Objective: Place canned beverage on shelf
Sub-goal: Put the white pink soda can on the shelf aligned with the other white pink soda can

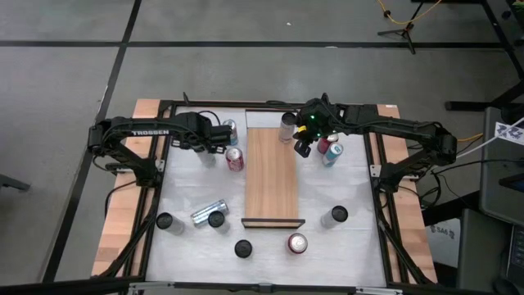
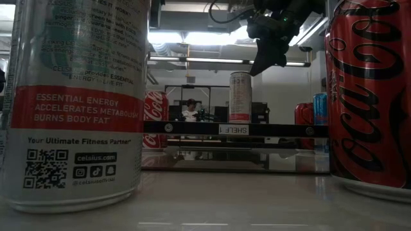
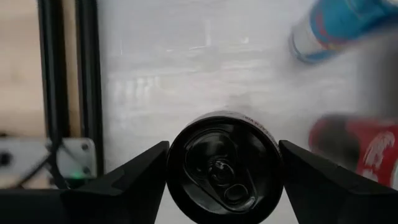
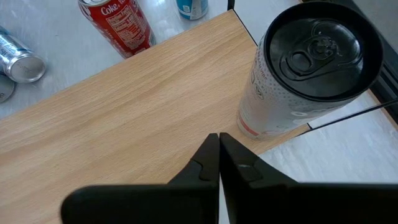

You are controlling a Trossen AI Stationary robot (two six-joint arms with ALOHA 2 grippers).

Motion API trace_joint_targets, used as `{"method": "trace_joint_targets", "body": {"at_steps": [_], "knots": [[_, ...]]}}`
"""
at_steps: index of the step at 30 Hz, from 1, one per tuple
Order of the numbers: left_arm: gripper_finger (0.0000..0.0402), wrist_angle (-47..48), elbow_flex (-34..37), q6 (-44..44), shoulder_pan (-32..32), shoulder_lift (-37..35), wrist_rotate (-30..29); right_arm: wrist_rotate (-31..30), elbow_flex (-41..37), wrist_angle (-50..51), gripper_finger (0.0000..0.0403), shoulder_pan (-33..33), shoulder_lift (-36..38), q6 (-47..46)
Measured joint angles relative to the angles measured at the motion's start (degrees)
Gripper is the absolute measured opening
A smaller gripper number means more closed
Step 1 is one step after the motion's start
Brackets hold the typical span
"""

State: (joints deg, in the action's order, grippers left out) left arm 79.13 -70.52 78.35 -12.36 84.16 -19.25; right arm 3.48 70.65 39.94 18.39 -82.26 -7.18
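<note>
The shelf [image 1: 271, 176] is a light-brown plank lying mid-table. A white can with a black top [image 4: 311, 68] stands upright on its far right corner. My right gripper [image 4: 219, 146] hangs shut above the plank beside that can, touching nothing. My left gripper [image 1: 209, 152] is at the table's far left, pointing steeply down over another black-topped can [image 3: 224, 165], which stands upright between its two fingers. A red cola can [image 1: 235, 158] and a blue can [image 1: 230, 131] stand close by. My left gripper comes from above, pointing down, with one finger [image 3: 140, 177] on each side of the can's upper wall [image 3: 177, 155], just below the rim. The can stays upright. Its own top hides its base, so whether it rests on the table does not show.
A red can [image 1: 326, 145] and a blue can [image 1: 333, 154] stand right of my right gripper. Several more cans are spread along the near side, one silver can [image 1: 205, 213] lying down. A black frame [image 1: 381, 188] rims the white table.
</note>
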Motion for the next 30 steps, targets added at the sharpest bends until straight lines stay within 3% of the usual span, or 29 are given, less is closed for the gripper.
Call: {"method": "trace_joint_targets", "body": {"at_steps": [6, 22, 30], "knots": [[0.0270, 0.0, 0.0, 10.1, 0.0, 0.0, 0.3, 0.0, 0.0, 0.0, 0.0001, 0.0, 0.0, 0.0], [0.0273, -0.3, 0.1, 4.3, 0.0, 0.0, -0.9, 0.0, 0.0, 0.0, 0.0001, 0.0, 0.0, 0.0], [0.0320, -0.4, 0.1, 2.6, 0.0, 0.1, -2.3, 0.0, 0.0, 0.0, 0.0001, 0.0, 0.0, 0.0]]}}
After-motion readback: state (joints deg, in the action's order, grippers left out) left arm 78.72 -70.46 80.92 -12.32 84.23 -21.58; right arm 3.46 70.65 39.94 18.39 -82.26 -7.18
